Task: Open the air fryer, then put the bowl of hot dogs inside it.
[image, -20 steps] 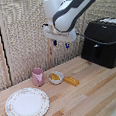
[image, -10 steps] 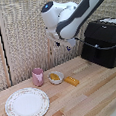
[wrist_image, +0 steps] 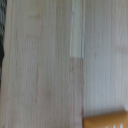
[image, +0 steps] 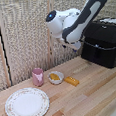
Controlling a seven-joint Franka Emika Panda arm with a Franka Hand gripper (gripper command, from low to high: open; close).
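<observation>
- One bowl point(image: 56, 77) holds hot dogs point(image: 54, 76), on the worktop point(image: 92, 96) below the arm.
- Cup point(image: 38, 76) beside it; contents unseen.
- Fryer point(image: 104, 42) shut, handle point(image: 97, 49) untouched.
- Fingers open.

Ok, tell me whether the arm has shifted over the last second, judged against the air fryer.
Yes. In the exterior view the arm has swung toward the view's right, toward the air fryer, and now hangs near it. The gripper itself is not clearly visible.
</observation>
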